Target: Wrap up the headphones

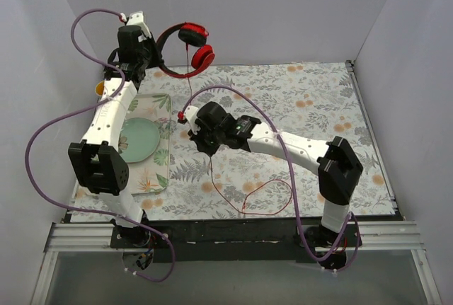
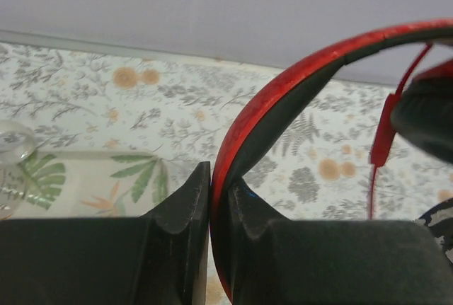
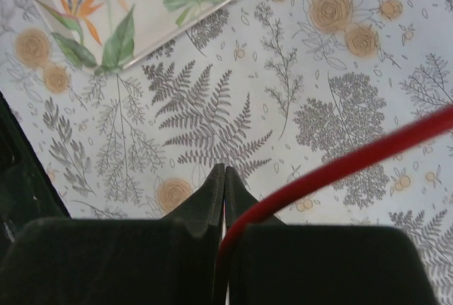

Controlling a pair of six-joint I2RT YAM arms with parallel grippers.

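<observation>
The left hand (image 2: 218,182) is clamped on the headband (image 2: 283,85) of the headphones (image 1: 202,56) and holds them in the air above the far left part of the counter (image 1: 304,100), the ear cups hanging toward the right. From the cups the thin red cable (image 1: 190,85) drops in an almost straight line toward the near side, into the right hand (image 3: 224,177), whose fingers are pressed together on it. The right wrist view shows the cable (image 3: 340,167) coming out from between them.

So the headphones lie directly beyond the right hand, and the taut stretch between the two runs far-to-near. The loose remainder trails on the counter behind the right hand, toward the arm bases. The winding likely falls to the left hand, which would move the held headphones while the right holds the cable.
</observation>
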